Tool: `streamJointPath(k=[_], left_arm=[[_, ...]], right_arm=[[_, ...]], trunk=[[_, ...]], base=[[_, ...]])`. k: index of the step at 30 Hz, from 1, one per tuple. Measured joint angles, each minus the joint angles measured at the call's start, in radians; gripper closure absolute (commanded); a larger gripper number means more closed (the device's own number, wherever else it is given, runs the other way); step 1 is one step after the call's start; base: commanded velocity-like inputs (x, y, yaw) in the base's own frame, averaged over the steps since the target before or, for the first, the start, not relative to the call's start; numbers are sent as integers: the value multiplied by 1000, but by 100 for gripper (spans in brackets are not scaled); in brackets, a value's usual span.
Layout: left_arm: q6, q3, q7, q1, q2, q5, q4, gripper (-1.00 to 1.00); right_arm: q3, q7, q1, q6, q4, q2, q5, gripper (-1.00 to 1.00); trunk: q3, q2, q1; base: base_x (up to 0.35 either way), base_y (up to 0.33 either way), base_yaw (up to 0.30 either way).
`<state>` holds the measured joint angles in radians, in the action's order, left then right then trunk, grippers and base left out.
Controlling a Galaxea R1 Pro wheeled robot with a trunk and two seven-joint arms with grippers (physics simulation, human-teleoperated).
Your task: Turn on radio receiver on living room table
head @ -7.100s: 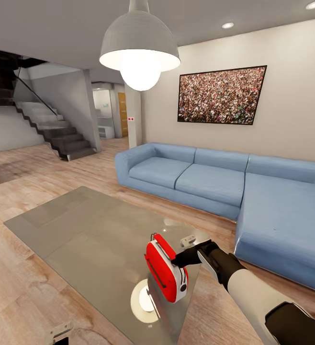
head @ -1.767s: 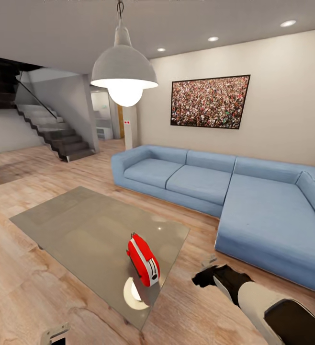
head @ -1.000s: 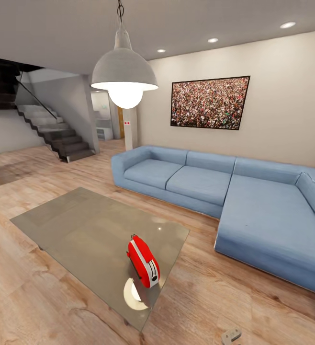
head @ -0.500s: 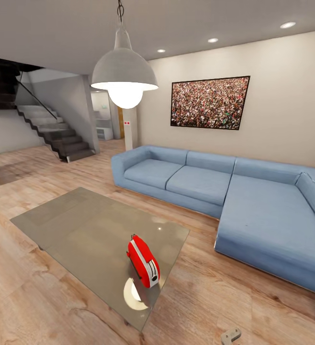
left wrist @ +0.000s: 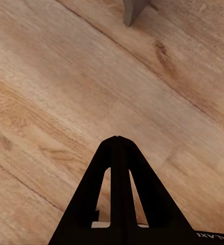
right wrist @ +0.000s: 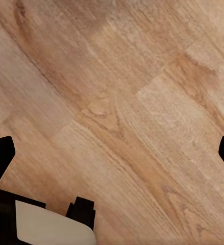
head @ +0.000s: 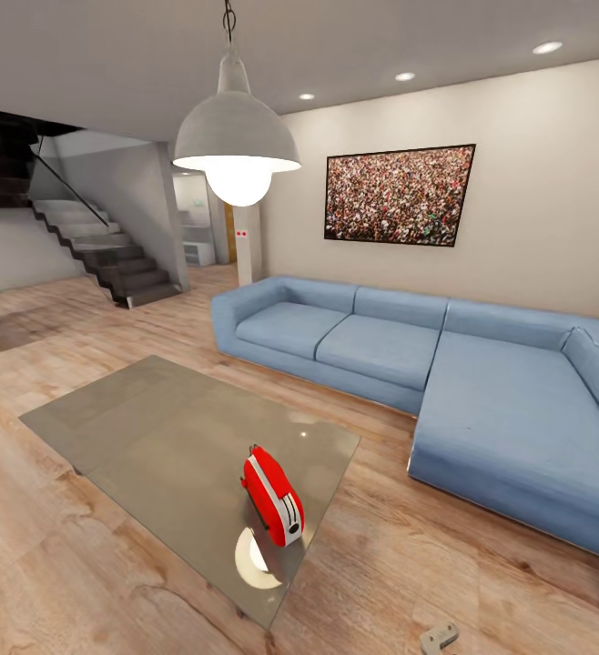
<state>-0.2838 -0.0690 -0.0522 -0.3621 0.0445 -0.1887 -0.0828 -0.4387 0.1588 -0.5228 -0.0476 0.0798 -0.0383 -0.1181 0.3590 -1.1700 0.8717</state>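
One radio receiver [head: 272, 496] upright near table [head: 136, 428] corner; left jaws clenched, right jaws released.

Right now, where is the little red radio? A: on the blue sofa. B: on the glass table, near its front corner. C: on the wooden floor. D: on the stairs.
B: the head view shows the radio standing on the table near the corner closest to the camera, with the sofa well behind it.
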Motion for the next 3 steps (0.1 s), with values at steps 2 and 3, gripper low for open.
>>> streamJointPath(k=[2,3], left_arm=[[0,0,0,0,0,0,0,100],[0,0,0,0,0,0,0,100]], right_arm=[[0,0,0,0,0,0,0,-100],[0,0,0,0,0,0,0,-100]], trunk=[[0,0,0],[0,0,0]], base=[[0,0,0],[0,0,0]])
